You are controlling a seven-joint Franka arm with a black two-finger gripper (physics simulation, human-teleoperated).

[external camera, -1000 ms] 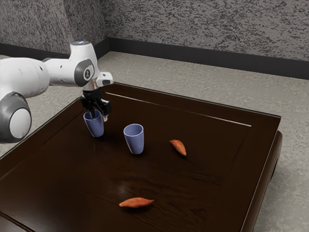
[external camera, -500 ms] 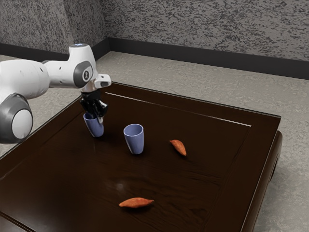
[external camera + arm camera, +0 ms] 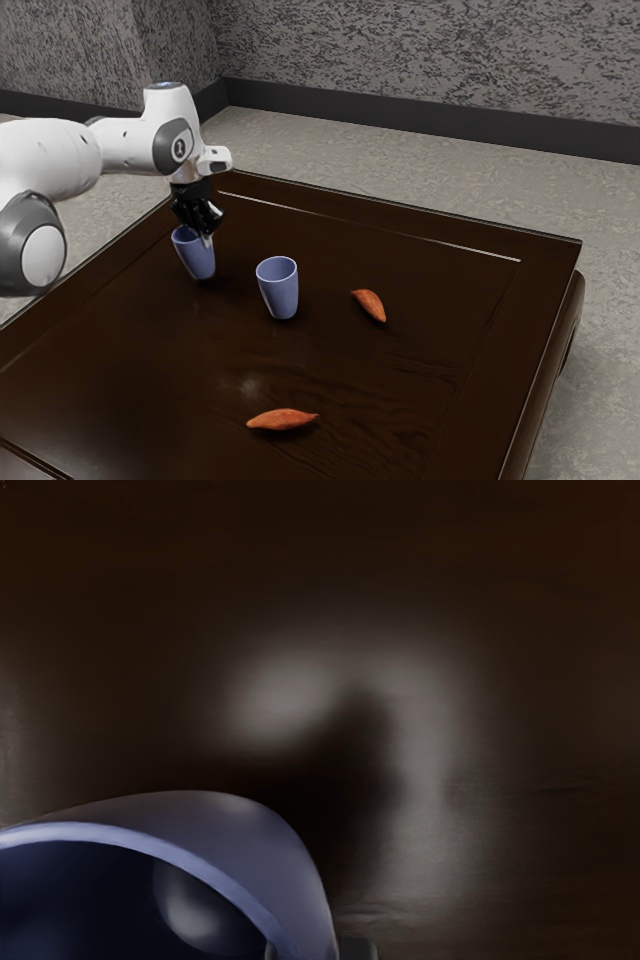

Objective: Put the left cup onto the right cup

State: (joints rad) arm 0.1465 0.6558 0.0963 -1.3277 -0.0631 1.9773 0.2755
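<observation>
Your jaws pinch the left cup (image 3: 193,255) by its rim (it hangs tilted); swing fast and it could slip, or topple the right cup (image 3: 277,287) beside it.

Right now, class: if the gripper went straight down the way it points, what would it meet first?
The gripper pinches the rim of the left blue cup; straight down, it would probably press that cup against the dark table beneath.

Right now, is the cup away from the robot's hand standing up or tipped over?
Upright: the right cup stands on its base, mouth facing up.
</observation>
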